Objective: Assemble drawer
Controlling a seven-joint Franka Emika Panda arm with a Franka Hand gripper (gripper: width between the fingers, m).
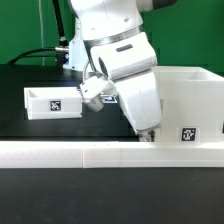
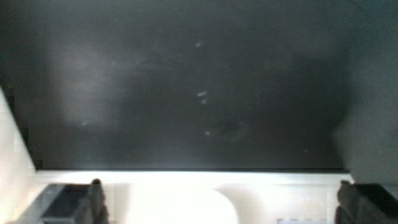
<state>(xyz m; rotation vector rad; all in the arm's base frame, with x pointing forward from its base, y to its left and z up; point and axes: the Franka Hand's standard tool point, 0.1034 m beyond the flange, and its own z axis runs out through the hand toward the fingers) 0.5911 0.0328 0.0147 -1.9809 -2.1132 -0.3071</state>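
In the exterior view the drawer's large white hollow casing point(image 1: 190, 95) stands at the right, with a tag on its front. One small white box tray point(image 1: 50, 102) with a tag lies at the left on the black table. A second tray does not show clearly. My gripper point(image 1: 148, 132) is lowered by the casing's left front corner, its tips partly hidden by the rail. In the wrist view my gripper point(image 2: 217, 186) is open, the fingers point(image 2: 80, 200) wide apart. A white part's surface point(image 2: 196, 198) lies between them; I cannot tell which part it is.
A long low white rail point(image 1: 100, 153) runs across the front of the table. The black tabletop point(image 2: 196, 90) fills most of the wrist view. A green wall and black cables are at the back left.
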